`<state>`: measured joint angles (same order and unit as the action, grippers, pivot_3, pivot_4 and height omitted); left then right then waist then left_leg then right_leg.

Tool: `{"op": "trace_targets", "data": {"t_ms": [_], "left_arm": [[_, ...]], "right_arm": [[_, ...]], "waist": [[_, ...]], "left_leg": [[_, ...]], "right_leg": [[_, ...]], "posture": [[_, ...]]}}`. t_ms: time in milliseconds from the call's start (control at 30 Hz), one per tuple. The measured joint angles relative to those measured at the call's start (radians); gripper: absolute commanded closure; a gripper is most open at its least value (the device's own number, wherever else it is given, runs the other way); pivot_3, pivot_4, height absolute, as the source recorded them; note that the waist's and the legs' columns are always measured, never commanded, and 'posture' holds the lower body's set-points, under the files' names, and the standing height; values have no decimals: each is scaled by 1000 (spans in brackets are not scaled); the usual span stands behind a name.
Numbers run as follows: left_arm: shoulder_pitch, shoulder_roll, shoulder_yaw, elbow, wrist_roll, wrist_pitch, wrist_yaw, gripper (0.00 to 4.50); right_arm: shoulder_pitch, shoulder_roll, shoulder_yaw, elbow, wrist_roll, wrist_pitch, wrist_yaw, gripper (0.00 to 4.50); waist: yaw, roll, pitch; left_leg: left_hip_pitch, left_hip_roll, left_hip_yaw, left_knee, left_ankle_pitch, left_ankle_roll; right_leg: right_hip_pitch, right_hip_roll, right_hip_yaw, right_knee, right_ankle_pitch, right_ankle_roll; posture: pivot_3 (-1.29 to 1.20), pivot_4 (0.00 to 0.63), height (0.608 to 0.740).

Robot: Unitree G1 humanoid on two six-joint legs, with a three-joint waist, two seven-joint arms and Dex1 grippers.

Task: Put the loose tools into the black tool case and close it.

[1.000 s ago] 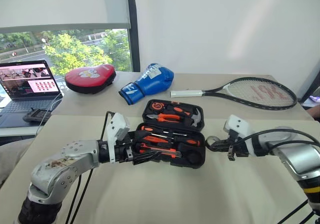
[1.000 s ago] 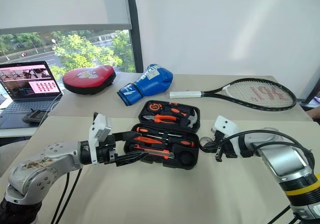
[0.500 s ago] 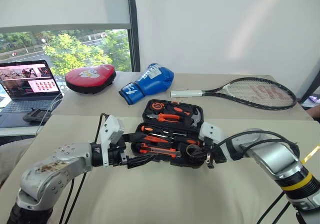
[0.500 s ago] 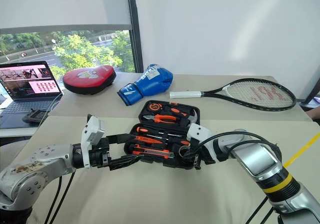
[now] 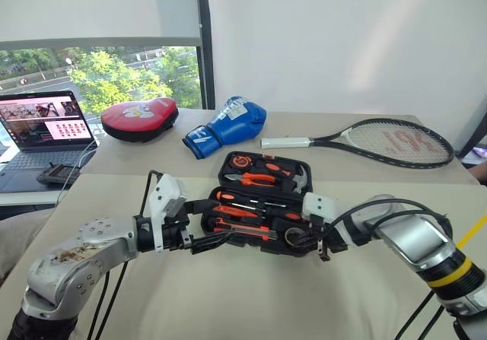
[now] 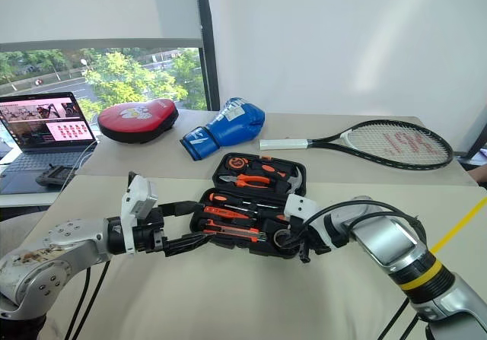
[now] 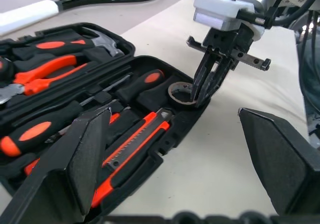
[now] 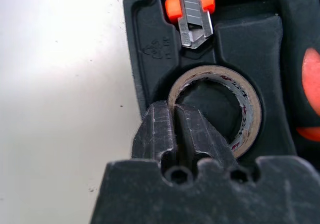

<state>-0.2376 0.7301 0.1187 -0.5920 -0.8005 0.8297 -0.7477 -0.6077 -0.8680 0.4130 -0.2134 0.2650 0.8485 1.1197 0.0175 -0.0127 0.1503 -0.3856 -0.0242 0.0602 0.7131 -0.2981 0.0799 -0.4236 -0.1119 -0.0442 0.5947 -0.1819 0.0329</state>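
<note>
Right wrist view puts me right over the right gripper [image 8: 176, 134], whose two black fingers stand close together with the wall of the small roll [image 8: 216, 108] in the narrow gap between them, one finger inside the ring and one outside; whether they press it or merely straddle it I cannot tell. The roll lies in its round recess at the near right corner of the black tool case [image 5: 262, 207], just beside the blade tip of the orange-black utility knife [image 8: 192, 8]. From the left wrist view the same gripper comes down steeply onto the roll's rim. The case lies open on the beige table [image 5: 228, 294], its near half holding the black-and-orange screwdrivers [image 5: 236, 211] and the knife in their slots, its far half the orange-handled pliers [image 5: 255, 179] and a hammer [image 5: 297, 174]. The left gripper [image 5: 207, 224] hovers at the case's left end with its fingers spread wide and nothing between them. Beyond the case lie a blue boxing glove [image 5: 228, 125], a red padded mitt [image 5: 139, 118] and a tennis racket [image 5: 380, 141]; a laptop [image 5: 42, 131] sits open at the far left.
</note>
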Motion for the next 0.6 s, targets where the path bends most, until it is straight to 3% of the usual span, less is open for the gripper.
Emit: {"op": "trace_targets", "data": {"t_ms": [67, 267, 333, 467, 533, 600], "left_arm": [[3, -4, 1, 5, -1, 0, 9, 136], [-45, -84, 26, 93, -23, 50, 136, 136], [-124, -148, 33, 157, -3, 76, 257, 136], [-301, -224, 36, 293, 58, 182, 461, 136], [-474, -281, 15, 491, 139, 242, 574, 136], [-565, -307, -8, 625, 192, 243, 603, 136]], "right_arm": [[11, 5, -33, 0, 8, -1, -3, 2194], [86, 26, -210, -152, 193, 113, -8, 2194], [73, 103, -315, -163, 218, 149, -109, 2194], [17, 195, -378, -83, 157, 183, -326, 2194], [-62, 237, -393, 77, 71, 185, -485, 2194], [-103, 255, -404, 176, 35, 185, -550, 2194]], "waist": [[0, 0, 0], [1, -1, 1], [1, -2, 2], [4, -3, 3], [8, -4, 3], [8, -4, 3]], "left_leg": [[0, 0, 0, 0, 0, 0], [-3, 1, -1, 0, 0, -1], [-3, 1, -2, 0, 1, -1], [-2, -2, -1, 0, 3, -4], [-3, -6, -1, 1, 6, -4], [-3, -8, -1, -1, 8, -2]], "right_leg": [[-1, 0, 0, 0, 0, 0], [-3, -1, 0, 1, 0, 0], [-2, -1, 0, 1, 3, 1], [-2, 0, 0, 3, 5, 1], [-4, 0, -1, 6, 6, 1], [-5, -1, -1, 6, 6, 1]], "posture": [[0, 150, 740], [0, 150, 740], [0, 150, 740], [0, 150, 740], [0, 150, 740], [0, 150, 740]]}}
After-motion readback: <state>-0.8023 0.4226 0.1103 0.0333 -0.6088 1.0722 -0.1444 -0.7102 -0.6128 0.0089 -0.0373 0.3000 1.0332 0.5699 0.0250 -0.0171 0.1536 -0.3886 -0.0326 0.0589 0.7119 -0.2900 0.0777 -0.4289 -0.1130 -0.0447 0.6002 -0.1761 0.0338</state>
